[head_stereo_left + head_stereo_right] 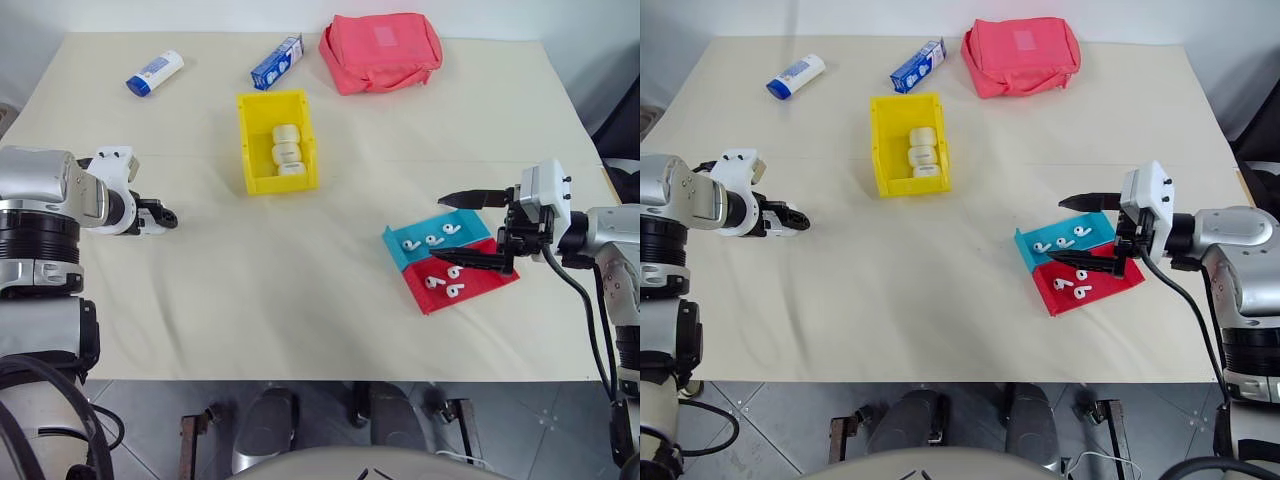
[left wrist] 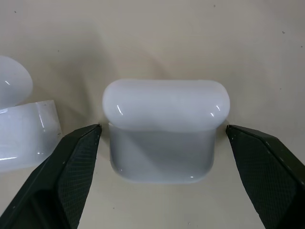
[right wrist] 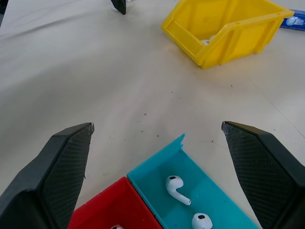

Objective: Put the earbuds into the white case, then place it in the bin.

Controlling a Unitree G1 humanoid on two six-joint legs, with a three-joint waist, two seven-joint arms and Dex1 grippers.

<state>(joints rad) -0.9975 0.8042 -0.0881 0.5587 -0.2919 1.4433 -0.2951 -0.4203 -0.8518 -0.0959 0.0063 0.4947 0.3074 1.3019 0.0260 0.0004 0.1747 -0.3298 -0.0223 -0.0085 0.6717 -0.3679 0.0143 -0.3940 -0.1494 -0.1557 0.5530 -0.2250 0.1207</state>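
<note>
Three cases (image 1: 286, 148) sit in the bin (image 1: 252, 145) near the surface's far edge. Left end effector (image 2: 162, 143) is spread around another case (image 2: 164, 129), with a second one cut off beside it. Right end effector (image 1: 462, 230) gapes over the trays, partly hiding the earbuds (image 1: 432, 240).

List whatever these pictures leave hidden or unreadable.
- Inside of the white case: left wrist view, its lid is shut.
- White object beside it: left wrist view, cut off by the edge.
- Contents of the bin: right wrist view, the near wall hides most.
- Red tray: eye views, a finger of the right gripper crosses it.
</note>
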